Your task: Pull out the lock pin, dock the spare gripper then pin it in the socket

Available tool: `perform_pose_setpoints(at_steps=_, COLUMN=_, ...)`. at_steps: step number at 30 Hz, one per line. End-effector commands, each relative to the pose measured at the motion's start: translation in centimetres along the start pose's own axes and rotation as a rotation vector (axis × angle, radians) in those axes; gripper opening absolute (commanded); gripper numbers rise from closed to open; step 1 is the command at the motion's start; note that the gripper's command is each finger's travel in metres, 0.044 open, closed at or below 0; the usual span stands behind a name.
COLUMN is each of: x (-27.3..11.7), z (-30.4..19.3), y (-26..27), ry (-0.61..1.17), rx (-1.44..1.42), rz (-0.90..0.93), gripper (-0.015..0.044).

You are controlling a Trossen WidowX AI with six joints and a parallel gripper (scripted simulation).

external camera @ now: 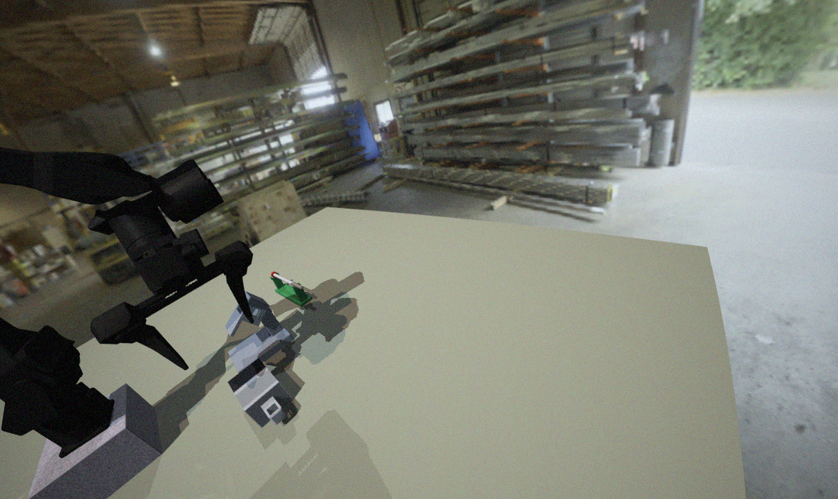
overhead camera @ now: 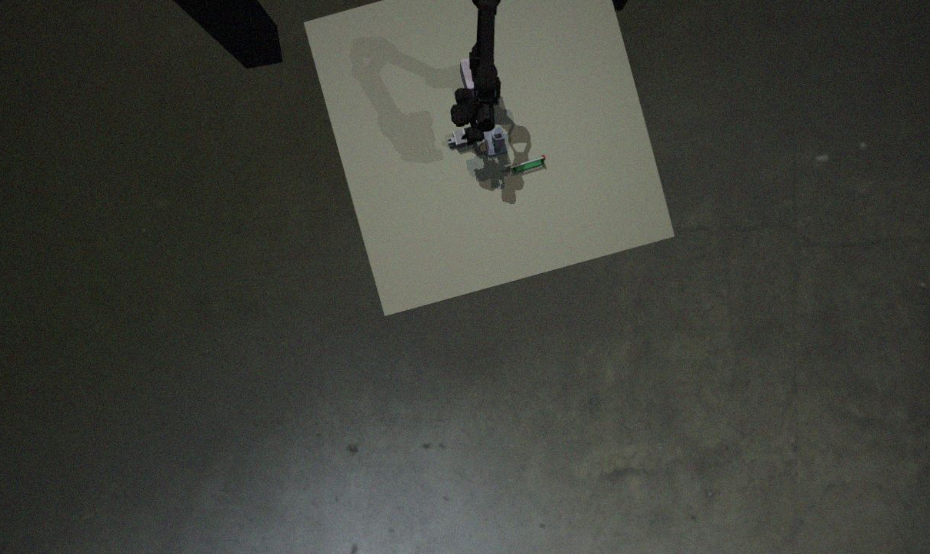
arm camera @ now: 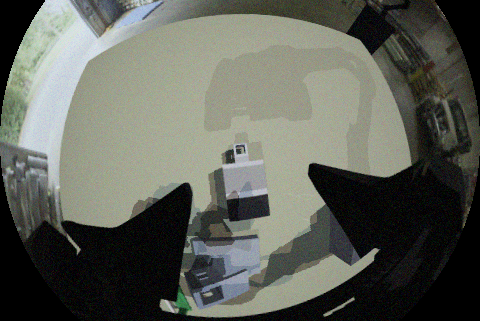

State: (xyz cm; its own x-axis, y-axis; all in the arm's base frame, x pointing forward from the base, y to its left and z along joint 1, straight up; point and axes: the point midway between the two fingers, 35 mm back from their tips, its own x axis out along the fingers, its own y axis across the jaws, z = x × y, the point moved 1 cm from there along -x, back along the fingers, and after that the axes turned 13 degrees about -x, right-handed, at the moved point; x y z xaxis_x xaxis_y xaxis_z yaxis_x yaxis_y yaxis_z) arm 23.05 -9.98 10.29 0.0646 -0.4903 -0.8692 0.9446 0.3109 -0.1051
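My gripper [external camera: 220,344] [arm camera: 252,180] is open and empty, above the spare gripper. The spare gripper [overhead camera: 458,139] [external camera: 264,394] [arm camera: 245,180], a white and dark block with a square hollow spigot, lies on the table beside the mount. The blue-grey mount [overhead camera: 497,145] [external camera: 247,352] [arm camera: 245,251] carries a tilted socket, with an empty opening in the wrist view. The light pin [overhead camera: 528,161] [external camera: 289,281] with a red end rests on the green cradle [overhead camera: 527,166] [external camera: 294,294] [arm camera: 183,303]. The cradle is mostly hidden by a finger in the wrist view.
The arm's pinkish-grey base block [overhead camera: 465,72] [external camera: 93,456] stands behind the mount. The pale table [overhead camera: 523,241] [external camera: 502,322] [arm camera: 140,111] has its edges in view. A dark box-like object [overhead camera: 248,41] is off the table's corner. The arm casts shadows around the parts.
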Motion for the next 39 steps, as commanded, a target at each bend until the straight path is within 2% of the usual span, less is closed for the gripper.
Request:
perform_pose_setpoints(at_steps=1, x=0.1, z=0.0, y=-0.2, ry=-0.009, rx=0.02, rz=0.0, gripper=0.044)
perform_pose_setpoints(at_steps=13, x=5.7, z=-3.8, y=0.8, ry=-0.008, rx=0.019, rz=-0.001, gripper=0.044)
perform_pose_setpoints(at_steps=39, x=9.1, z=-5.4, y=1.3, ry=-0.008, rx=0.019, rz=-0.002, gripper=0.044)
